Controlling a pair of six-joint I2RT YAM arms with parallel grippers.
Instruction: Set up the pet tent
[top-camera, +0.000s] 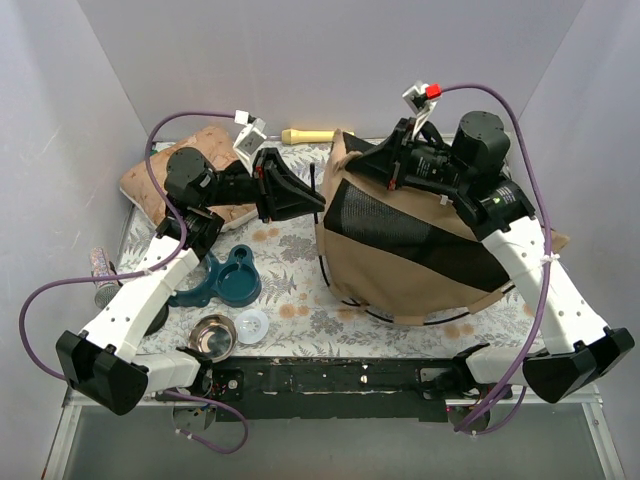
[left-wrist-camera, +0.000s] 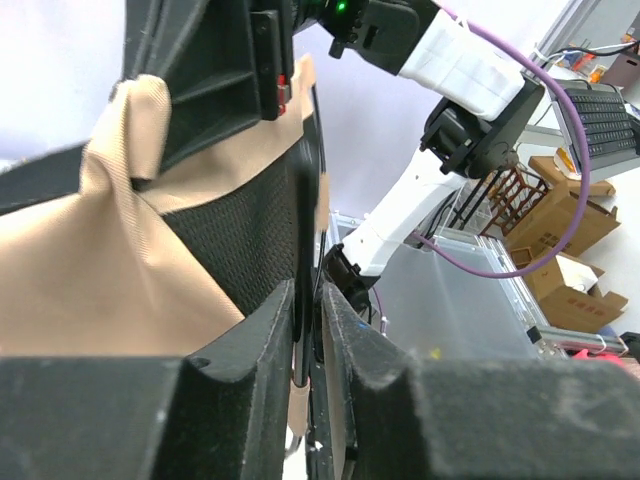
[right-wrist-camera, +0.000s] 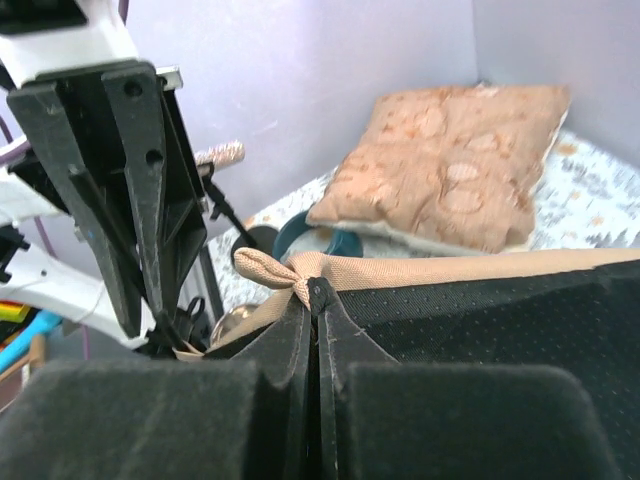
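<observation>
Tan pet tent (top-camera: 400, 265) sits right of centre on floral table cover (top-camera: 290, 300), domed up, black mesh panel (top-camera: 400, 225) on top. At tent's far top corner, right gripper (top-camera: 352, 166) closed tight, pinching bunched tan fabric. Against tent's left edge, left gripper (top-camera: 317, 207) with jaws narrow, thin black pole (left-wrist-camera: 303, 290) in gap; clamped or loose, cannot tell. Patterned cushion (top-camera: 170, 180) well apart, far left corner.

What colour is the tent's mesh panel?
The mesh panel is black; top external view shows it best.
</observation>
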